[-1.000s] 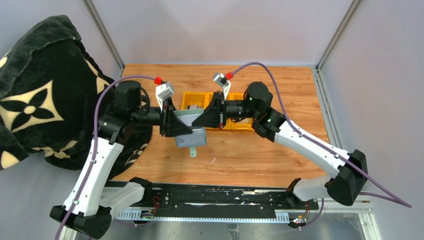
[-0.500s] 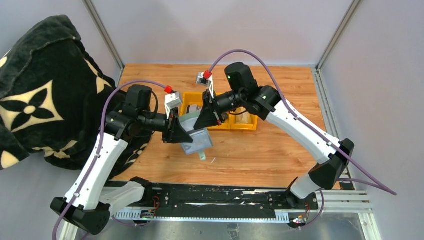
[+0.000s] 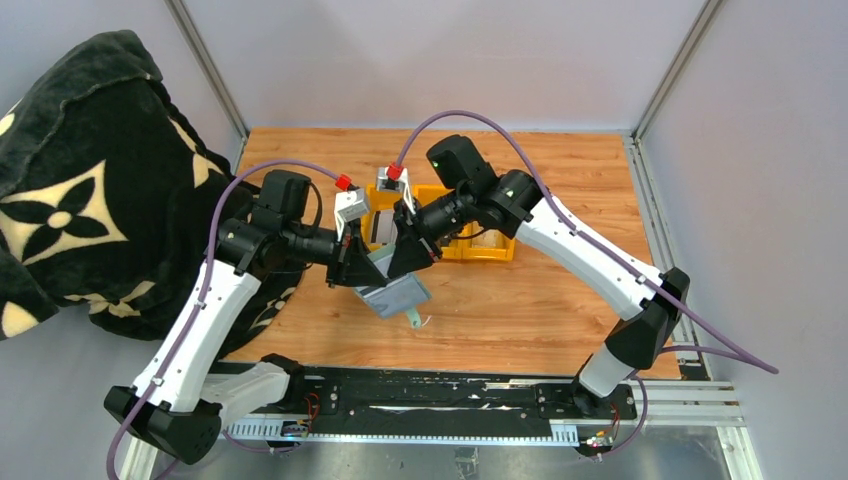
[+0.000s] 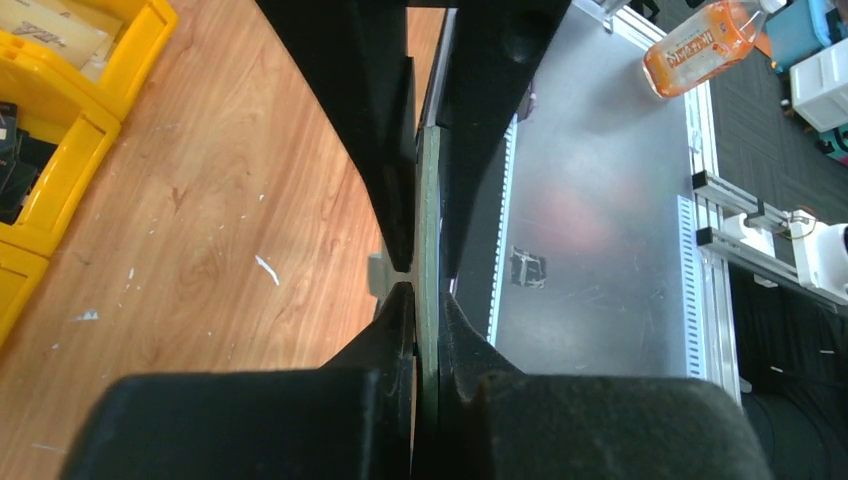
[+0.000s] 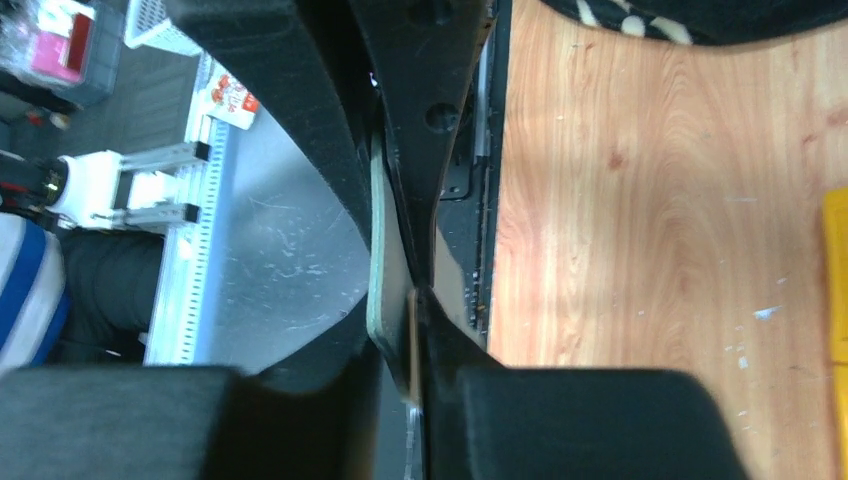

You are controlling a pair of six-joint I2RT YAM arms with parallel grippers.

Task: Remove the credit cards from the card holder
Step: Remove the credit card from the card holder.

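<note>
The card holder [image 3: 398, 296] hangs above the middle of the counter [image 3: 540, 310], pinched between both arms and touching nothing else. Seen from above, the left end effector [image 3: 358, 272] reaches it from 10 o'clock and the right end effector [image 3: 403, 266] from 1 o'clock. They meet over its upper part, so neither arm is nearer than the other. Its lower long edge runs roughly from 8 to 2 o'clock, and the little tab [image 3: 413, 320] dangles at 5 o'clock.

In the left wrist view the jaws are clamped flat on a thin green edge of the card holder [image 4: 428, 230]. In the right wrist view the jaws sit tight on a pale green flap [image 5: 381, 250], with a thin tan strip [image 5: 411, 345] just beside it. That strip may be a card's edge, though I cannot be sure. No credit cards show plainly.

The coming pull probably needs the right arm to draw back toward 1 o'clock while the left holds firm. The yellow tray [image 3: 487, 252] lies near at 1 o'clock. Bare wood is open from 3 to 6 o'clock. The black blanket [image 3: 70, 200] crowds 9 o'clock.
</note>
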